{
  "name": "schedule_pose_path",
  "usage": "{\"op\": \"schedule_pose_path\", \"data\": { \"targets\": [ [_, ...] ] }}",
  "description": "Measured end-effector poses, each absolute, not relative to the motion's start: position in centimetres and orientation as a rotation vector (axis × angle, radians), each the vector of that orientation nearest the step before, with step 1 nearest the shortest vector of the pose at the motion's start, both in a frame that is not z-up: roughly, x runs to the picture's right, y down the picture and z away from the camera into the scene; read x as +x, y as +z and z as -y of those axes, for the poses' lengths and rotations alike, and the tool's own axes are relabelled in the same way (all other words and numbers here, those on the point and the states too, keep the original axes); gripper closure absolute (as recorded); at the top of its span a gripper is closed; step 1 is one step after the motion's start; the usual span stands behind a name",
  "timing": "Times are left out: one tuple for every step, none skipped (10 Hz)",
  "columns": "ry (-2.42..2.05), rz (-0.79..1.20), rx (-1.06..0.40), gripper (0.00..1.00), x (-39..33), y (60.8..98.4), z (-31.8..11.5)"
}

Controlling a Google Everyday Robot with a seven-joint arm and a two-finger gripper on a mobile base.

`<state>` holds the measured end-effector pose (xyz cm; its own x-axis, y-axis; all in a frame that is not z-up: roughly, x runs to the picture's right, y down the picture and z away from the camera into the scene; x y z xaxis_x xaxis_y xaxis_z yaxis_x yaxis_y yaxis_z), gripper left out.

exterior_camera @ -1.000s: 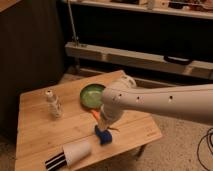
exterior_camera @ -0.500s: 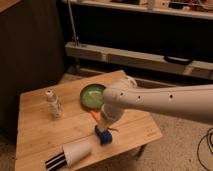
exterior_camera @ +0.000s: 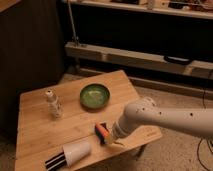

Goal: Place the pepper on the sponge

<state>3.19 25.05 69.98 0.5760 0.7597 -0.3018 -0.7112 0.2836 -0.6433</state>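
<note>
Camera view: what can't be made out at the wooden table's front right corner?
- Gripper, low over the wooden table: the white arm hides its contact with the small orange-red pepper, so a grip is unclear.
- Dark blue sponge: mostly covered by the pepper and gripper.
- White arm: its base is cut off by the right edge.

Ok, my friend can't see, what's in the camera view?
A white robot arm's shut gripper is down at an orange pepper over a blue sponge on a wooden table. A green bowl, white bottle and striped cup sit nearby.
</note>
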Motion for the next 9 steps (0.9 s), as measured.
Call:
{"op": "schedule_pose_path", "data": {
  "targets": [
    [0.976, 0.083, -0.818, 0.88, 2.9, 69.7, -25.4],
    [0.976, 0.088, -0.815, 0.88, 2.9, 69.6, -25.5],
    [0.980, 0.092, -0.806, 0.88, 2.9, 70.0, -25.9],
    [0.984, 0.087, -0.799, 0.88, 2.9, 70.4, -26.0],
    [0.992, 0.076, -0.792, 0.88, 3.0, 71.2, -26.2],
    [1.001, 0.063, -0.787, 0.88, 3.2, 72.3, -26.4],
    [1.005, 0.054, -0.783, 0.88, 3.3, 73.2, -26.3],
    [1.010, 0.050, -0.778, 0.88, 3.5, 74.1, -26.1],
    [1.013, 0.055, -0.770, 0.88, 3.6, 74.8, -26.0]
  ]
}}
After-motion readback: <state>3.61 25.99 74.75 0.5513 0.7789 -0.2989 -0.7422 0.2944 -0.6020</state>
